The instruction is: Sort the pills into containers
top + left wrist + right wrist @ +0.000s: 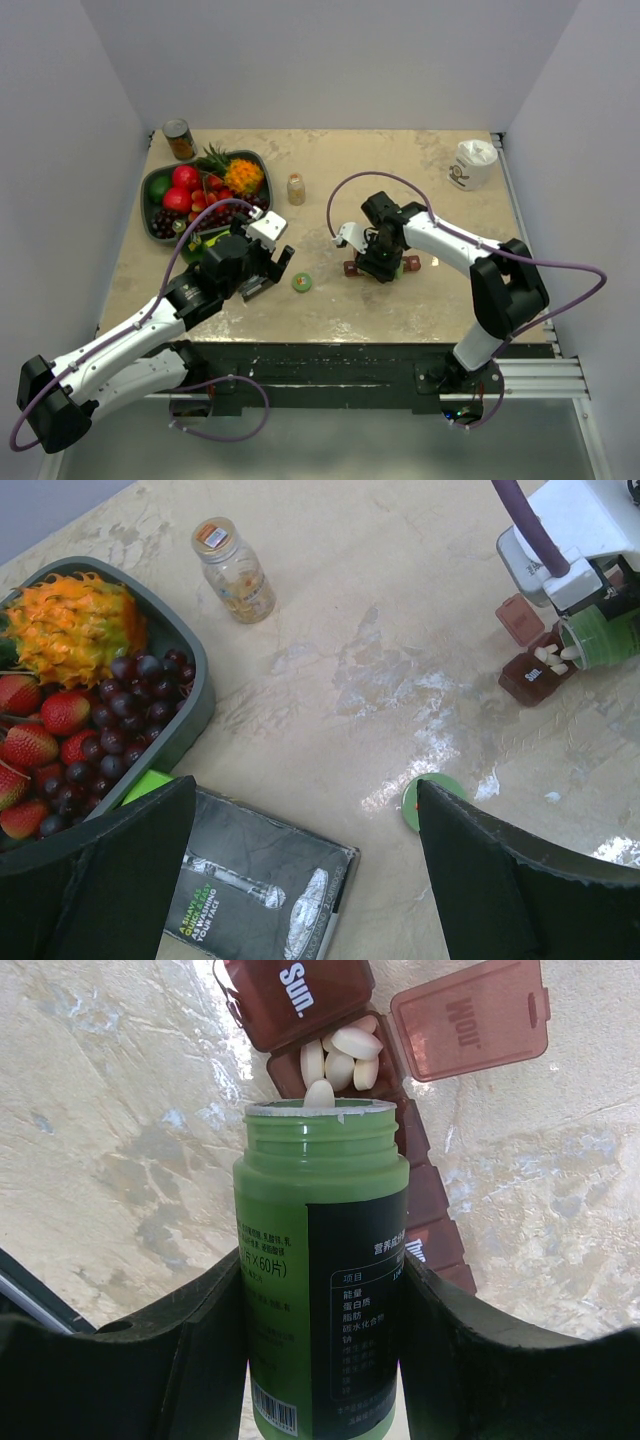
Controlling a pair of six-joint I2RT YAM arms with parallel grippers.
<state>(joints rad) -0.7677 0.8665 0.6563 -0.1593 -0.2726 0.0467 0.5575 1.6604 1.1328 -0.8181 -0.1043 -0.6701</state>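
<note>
From above, we see the left hand (272,270) well above the left-middle part of the table (400,180), its fingers spread wide apart with nothing between them. The right hand (380,262) is at mid-table, and the containers (352,268) show as a dark red-brown strip poking out beside it. A green cap (302,283) lies on the table between the two hands. Towards the far left corner stand a fruit tray (146,190) and a can (179,139). A small bottle (296,189) stands just right of the tray, and a white cup (472,163) is in the far right corner. From the left wrist, we look between the open fingers at a black packet (260,880) lying beside the tray. Well beyond it, the strip's end compartment, marked "Sun.", is closed. From the right wrist, we see the hand clamped on a green bottle (320,1260), a finger on either side. The bottle's open mouth tips over the second compartment, whose lid (470,1020) is flipped back. Several white pills (340,1055) lie in that compartment, and one more sits at the bottle's lip.
</note>
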